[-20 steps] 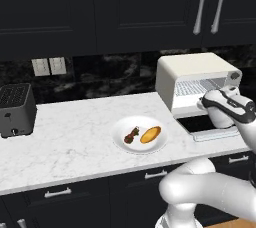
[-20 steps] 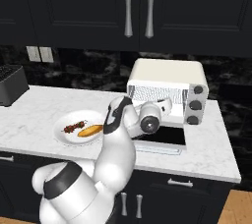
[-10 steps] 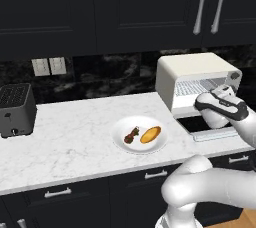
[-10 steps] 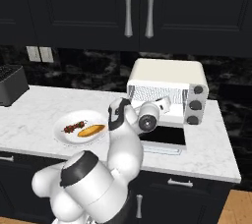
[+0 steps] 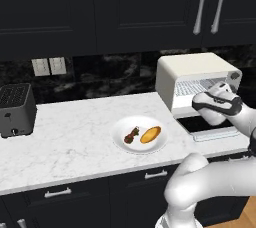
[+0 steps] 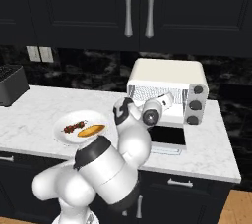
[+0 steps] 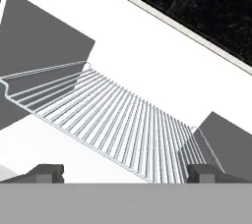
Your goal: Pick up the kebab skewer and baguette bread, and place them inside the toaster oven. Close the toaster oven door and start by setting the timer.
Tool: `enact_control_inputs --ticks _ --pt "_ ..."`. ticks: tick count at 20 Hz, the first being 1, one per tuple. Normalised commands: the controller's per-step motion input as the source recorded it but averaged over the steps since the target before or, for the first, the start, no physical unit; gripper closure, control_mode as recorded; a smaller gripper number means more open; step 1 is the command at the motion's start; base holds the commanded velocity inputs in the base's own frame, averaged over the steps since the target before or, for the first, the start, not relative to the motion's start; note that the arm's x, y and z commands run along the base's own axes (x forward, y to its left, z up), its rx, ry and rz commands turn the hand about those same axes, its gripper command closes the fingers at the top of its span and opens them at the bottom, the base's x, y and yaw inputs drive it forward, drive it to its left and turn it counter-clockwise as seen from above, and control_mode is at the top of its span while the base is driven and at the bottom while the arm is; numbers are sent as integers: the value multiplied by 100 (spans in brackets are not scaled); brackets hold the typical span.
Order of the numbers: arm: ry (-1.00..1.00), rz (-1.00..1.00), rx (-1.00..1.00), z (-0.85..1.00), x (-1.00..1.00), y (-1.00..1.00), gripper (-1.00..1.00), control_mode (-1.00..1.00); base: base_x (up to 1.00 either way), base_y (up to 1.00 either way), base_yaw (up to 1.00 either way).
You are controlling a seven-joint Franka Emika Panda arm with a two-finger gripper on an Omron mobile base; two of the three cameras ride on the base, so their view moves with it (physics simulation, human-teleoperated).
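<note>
Hand view: two dark fingertips (image 7: 47, 173) stand wide apart at the bottom edge, nothing between them. The gripper (image 7: 125, 174) looks straight into the oven (image 7: 147, 61), just in front of its opening. The wire rack (image 7: 113, 120) runs across the cavity, tilted in this rolled view, with white inner walls around it and grey side walls at either end. The rack is bare.

In the left base view the gripper (image 5: 216, 106) hangs at the mouth of the oven (image 5: 190, 74), above the door (image 5: 210, 126), which lies folded down flat on the counter (image 5: 70, 137), its pale handle at the front edge. Whether the gripper touches the oven I cannot tell.

Left of the oven, apart from it, a white plate (image 5: 139, 134) sits on the counter. The skewer (image 5: 131, 135) lies on its left half and the bread (image 5: 150, 134) just beside it on the right; both rest on the plate, well apart from the gripper. A black toaster (image 5: 16, 109) stands at the far left of the counter, below two wall outlets (image 5: 49, 66).

In the right base view the arm bends up from the lower left, the plate (image 6: 61, 122) behind its elbow, and the oven's knobs (image 6: 197, 104) show on the right of its front. Dark cabinets (image 6: 138, 7) with long handles hang above.
</note>
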Motion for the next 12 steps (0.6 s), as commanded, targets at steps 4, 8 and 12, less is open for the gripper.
enact_control_inputs --ticks 4,8,12 --pt "11 0 0 -20 39 0 -100 -100 0 0 0" --pt "2 5 0 -16 29 0 -100 -100 0 0 0" --pt "0 6 0 -25 3 -3 -100 -100 0 0 0"
